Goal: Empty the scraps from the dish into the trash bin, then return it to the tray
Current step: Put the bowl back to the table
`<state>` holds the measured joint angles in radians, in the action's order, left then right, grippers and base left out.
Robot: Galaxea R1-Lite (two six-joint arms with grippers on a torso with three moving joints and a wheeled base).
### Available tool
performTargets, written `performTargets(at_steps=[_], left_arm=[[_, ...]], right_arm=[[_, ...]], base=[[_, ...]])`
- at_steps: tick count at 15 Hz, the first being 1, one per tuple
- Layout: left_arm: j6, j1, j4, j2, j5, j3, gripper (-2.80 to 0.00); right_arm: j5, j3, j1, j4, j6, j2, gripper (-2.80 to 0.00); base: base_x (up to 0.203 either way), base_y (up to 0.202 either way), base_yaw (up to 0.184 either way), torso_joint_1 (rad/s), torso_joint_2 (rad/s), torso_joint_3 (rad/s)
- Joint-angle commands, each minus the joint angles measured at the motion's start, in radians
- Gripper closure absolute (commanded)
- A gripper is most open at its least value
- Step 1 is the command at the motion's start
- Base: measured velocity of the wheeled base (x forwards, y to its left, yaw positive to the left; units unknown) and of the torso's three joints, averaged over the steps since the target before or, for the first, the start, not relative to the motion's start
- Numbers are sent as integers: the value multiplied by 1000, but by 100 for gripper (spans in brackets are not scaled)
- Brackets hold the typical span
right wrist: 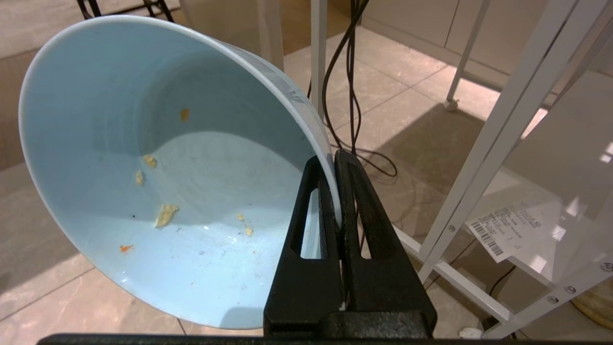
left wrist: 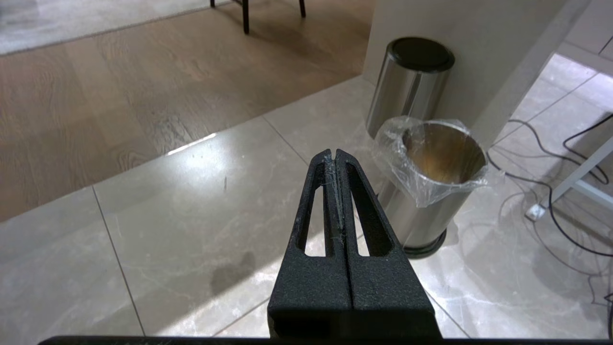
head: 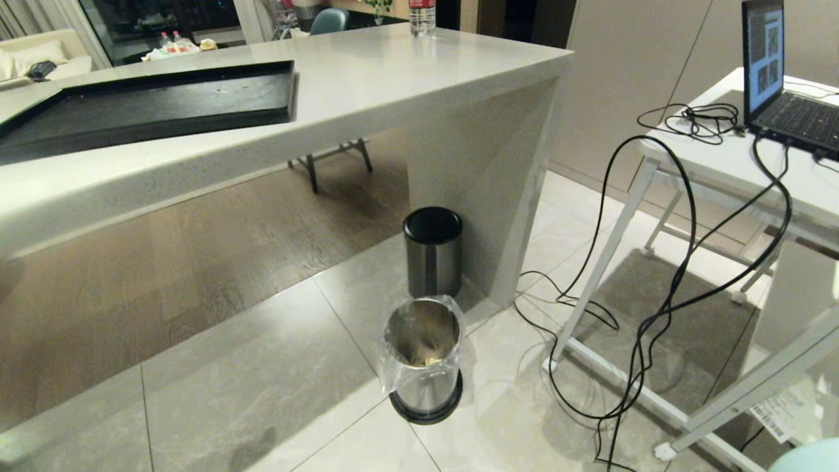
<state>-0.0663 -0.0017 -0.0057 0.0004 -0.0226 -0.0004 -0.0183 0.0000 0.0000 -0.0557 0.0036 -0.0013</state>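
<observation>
The right hand [right wrist: 335, 158] grips the dish [right wrist: 158, 191] by its rim; the left hand [left wrist: 334, 155] is closed, empty. No legible writing.

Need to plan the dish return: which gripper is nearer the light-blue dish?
Right. The right gripper is shut on the light-blue dish rim; the left gripper is shut and empty, hanging over the floor by the trash bin.

No text can be read; print on a barcode label [right wrist: 507, 229] at four o'clock is too small.
</observation>
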Motion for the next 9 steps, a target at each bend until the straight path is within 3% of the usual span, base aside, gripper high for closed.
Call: performTargets(at_steps=[1,7,9], left_arm=[[0,0,0,1,0,0,0],[3,0,0,1,0,0,0],[3,1,0,1,0,0,0]], right_arm=[[0,0,0,-1,1,1,0],[0,0,0,-1,1,1,0],[0,0,0,-1,1,1,0]], base=[[0,0,0,-2,3,89],[0,0,0,0,0,7],[3,-9,140,1,4,5]])
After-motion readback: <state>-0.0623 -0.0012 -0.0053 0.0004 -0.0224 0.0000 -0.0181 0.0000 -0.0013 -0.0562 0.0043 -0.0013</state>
